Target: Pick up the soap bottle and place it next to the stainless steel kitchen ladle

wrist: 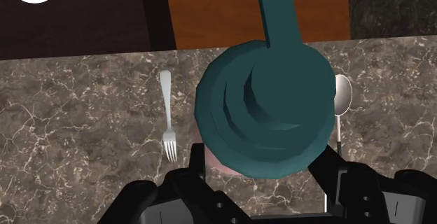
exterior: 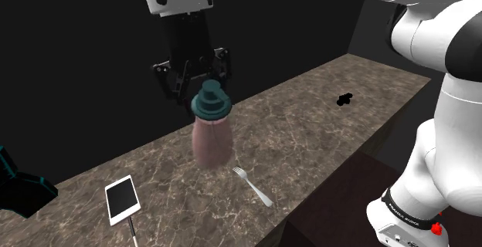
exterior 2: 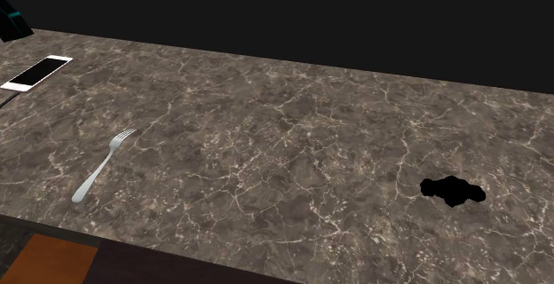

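Note:
My gripper (exterior: pixel 199 91) is shut on the soap bottle (exterior: pixel 212 139), clasping it just under its teal pump cap. The bottle has a pink body and hangs upright over the marble counter (exterior: pixel 309 118). In the wrist view the teal cap (wrist: pixel 269 107) sits between my fingers (wrist: pixel 195 168), and its spout points toward the counter's front edge. The ladle (wrist: pixel 342 95), a shiny bowl on a thin dark handle, lies on the counter close beside the bottle. On the bottle's other side lies a silver fork (wrist: pixel 168 114).
The fork (exterior: pixel 253 185) lies near the counter's front edge, also seen as the fork (exterior 2: pixel 102 162). A white phone (exterior: pixel 122 199) rests toward the shoulder view's left. A small black object (exterior 2: pixel 453 190) sits farther along the counter. Orange floor (wrist: pixel 252 12) shows beyond the edge.

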`<state>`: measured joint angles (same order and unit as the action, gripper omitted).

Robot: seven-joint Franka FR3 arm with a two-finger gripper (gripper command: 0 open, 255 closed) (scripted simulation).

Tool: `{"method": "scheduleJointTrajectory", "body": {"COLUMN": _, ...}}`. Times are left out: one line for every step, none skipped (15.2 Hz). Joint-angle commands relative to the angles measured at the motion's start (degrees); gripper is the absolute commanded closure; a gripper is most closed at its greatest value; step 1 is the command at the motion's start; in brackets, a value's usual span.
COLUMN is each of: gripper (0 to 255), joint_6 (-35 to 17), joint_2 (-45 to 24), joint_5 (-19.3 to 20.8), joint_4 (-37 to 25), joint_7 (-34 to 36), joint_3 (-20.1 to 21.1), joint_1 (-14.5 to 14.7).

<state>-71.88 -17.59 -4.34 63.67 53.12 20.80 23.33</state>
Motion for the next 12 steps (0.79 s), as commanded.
{"method": "scheduleJointTrajectory", "body": {"gripper": 255, "joint_6": -2.3, "joint_2": 1.2, "joint_5": -0.3, "joint_4": 3.4, "joint_7": -0.4, "joint_3": 0.0, "joint_1": -0.3}}
{"method": "scheduleJointTrajectory", "body": {"gripper": 255, "joint_6": -3.3, "joint_2": 1.6, "joint_5": -0.4, "joint_4": 4.8, "joint_7": -0.6, "joint_3": -0.1, "joint_1": -0.5}}
{"method": "scheduleJointTrajectory", "body": {"gripper": 255, "joint_6": -4.2, "joint_2": 2.1, "joint_5": -0.6, "joint_4": 6.2, "joint_7": -0.8, "joint_3": -0.1, "joint_1": -0.7}}
{"method": "scheduleJointTrajectory", "body": {"gripper": 255, "joint_6": -5.2, "joint_2": 2.5, "joint_5": -0.7, "joint_4": 7.6, "joint_7": -1.0, "joint_3": -0.2, "joint_1": -0.8}}
{"method": "scheduleJointTrajectory", "body": {"gripper": 255, "joint_6": -6.1, "joint_2": 2.9, "joint_5": -0.8, "joint_4": 8.9, "joint_7": -1.2, "joint_3": -0.2, "joint_1": -0.9}}
{"method": "scheduleJointTrajectory", "body": {"gripper": 255, "joint_6": -7.0, "joint_2": 3.2, "joint_5": -0.9, "joint_4": 10.2, "joint_7": -1.4, "joint_3": -0.2, "joint_1": -1.0}}
{"method": "scheduleJointTrajectory", "body": {"gripper": 255, "joint_6": -7.9, "joint_2": 3.5, "joint_5": -1.0, "joint_4": 11.4, "joint_7": -1.6, "joint_3": -0.2, "joint_1": -1.1}}
{"method": "scheduleJointTrajectory", "body": {"gripper": 255, "joint_6": -8.8, "joint_2": 3.8, "joint_5": -1.0, "joint_4": 12.6, "joint_7": -1.8, "joint_3": -0.3, "joint_1": -1.2}}
{"method": "scheduleJointTrajectory", "body": {"gripper": 255, "joint_6": -9.7, "joint_2": 4.1, "joint_5": -1.1, "joint_4": 13.7, "joint_7": -1.9, "joint_3": -0.3, "joint_1": -1.3}}
{"method": "scheduleJointTrajectory", "body": {"gripper": 255, "joint_6": -10.5, "joint_2": 4.3, "joint_5": -1.2, "joint_4": 14.8, "joint_7": -2.1, "joint_3": -0.3, "joint_1": -1.4}}
{"method": "scheduleJointTrajectory", "body": {"gripper": 255, "joint_6": -11.4, "joint_2": 4.6, "joint_5": -1.2, "joint_4": 15.9, "joint_7": -2.3, "joint_3": -0.4, "joint_1": -1.4}}
{"method": "scheduleJointTrajectory", "body": {"gripper": 255, "joint_6": -12.2, "joint_2": 4.8, "joint_5": -1.3, "joint_4": 16.9, "joint_7": -2.4, "joint_3": -0.4, "joint_1": -1.5}}
